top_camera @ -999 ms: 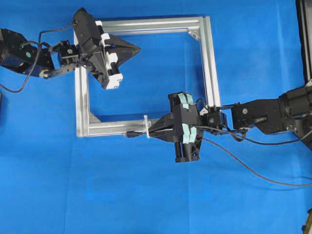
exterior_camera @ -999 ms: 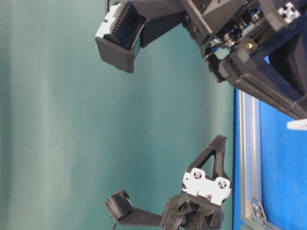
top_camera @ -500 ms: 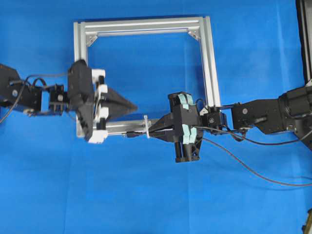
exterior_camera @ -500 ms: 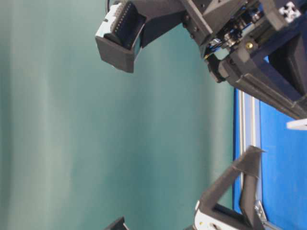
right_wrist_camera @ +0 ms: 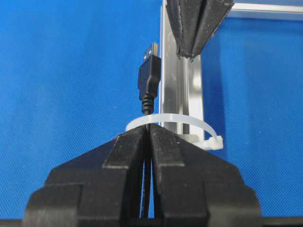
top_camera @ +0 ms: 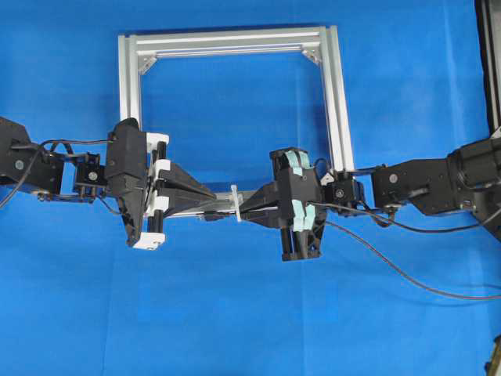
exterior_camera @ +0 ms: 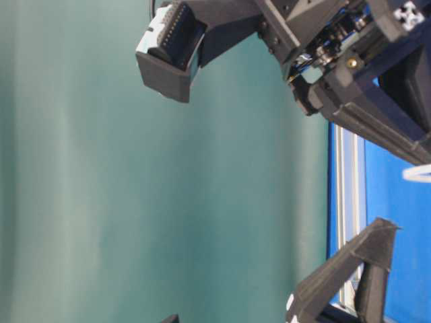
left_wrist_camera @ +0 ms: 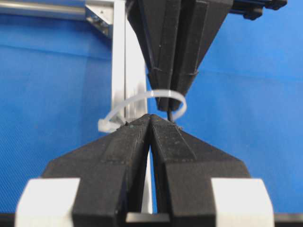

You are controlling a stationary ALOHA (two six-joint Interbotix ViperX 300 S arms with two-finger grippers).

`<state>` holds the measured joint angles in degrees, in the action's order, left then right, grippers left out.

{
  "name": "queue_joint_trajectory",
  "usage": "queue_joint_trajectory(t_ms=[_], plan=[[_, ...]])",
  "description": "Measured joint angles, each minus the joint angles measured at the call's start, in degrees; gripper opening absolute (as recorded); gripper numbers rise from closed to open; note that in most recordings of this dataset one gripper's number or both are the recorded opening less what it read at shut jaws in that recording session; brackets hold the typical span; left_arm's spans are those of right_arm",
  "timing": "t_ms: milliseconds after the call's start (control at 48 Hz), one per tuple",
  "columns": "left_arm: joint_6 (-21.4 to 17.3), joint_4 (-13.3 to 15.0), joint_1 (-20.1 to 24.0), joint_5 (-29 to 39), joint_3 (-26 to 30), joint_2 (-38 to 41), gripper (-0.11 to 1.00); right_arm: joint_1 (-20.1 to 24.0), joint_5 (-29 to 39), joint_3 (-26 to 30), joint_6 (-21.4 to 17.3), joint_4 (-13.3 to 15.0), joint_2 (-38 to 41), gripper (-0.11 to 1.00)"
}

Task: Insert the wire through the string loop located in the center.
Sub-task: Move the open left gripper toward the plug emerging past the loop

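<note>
The white string loop (top_camera: 234,202) stands on the lower bar of the silver frame (top_camera: 337,102). My right gripper (top_camera: 244,211) is shut on the black wire (right_wrist_camera: 149,78). In the right wrist view its tips (right_wrist_camera: 149,127) touch the loop (right_wrist_camera: 189,118), and the plug sticks out past the loop, beside the frame bar (right_wrist_camera: 182,90). My left gripper (top_camera: 213,205) is shut and empty. Its tips (left_wrist_camera: 150,117) sit just short of the loop (left_wrist_camera: 163,93), facing the right gripper. They are over the bar, beside the plug.
The wire's slack (top_camera: 407,274) trails off to the right across the blue table. The frame's other bars lie above and to the sides. In the table-level view the left gripper's finger (exterior_camera: 363,269) shows low, next to the frame.
My left gripper has swung from the frame's upper left corner down to the lower bar, its tips now close to the loop. The right gripper and wire have not moved.
</note>
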<state>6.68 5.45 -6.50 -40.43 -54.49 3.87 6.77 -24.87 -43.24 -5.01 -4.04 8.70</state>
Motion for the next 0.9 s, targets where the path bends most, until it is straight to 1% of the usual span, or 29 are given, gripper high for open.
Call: queue_joint_trajectory(t_ms=[62,104,167,312,375,416,895], plan=[[0.0,0.0,0.0,0.6,-0.1,0.0,0.04,0.0,-0.1,0.0,0.0,0.0,0.0,-0.02],[0.0,0.1,0.0,1.1,-0.1,0.0,0.11,0.0,0.0,0.0,0.0,-0.1,0.0,-0.02],[0.0,0.0,-0.1,1.7,0.0,0.0,0.29,0.0,0.0,0.0,0.0,-0.1,0.0,-0.02],[0.0,0.1,-0.1,2.5,0.0,0.0,0.73,0.0,0.0,0.0,0.0,0.0,-0.1,-0.02],[0.0,0.1,-0.1,2.6,0.0,0.0,0.86,0.0,0.0,0.0,0.0,0.0,0.0,-0.02],[0.0,0.0,-0.1,2.7,0.0,0.0,0.91,-0.1,0.0,0.0,-0.1,0.0,0.0,-0.02],[0.0,0.0,-0.3,3.3,0.4,0.0,0.91,0.0,0.0,0.0,0.0,0.0,0.0,-0.02]])
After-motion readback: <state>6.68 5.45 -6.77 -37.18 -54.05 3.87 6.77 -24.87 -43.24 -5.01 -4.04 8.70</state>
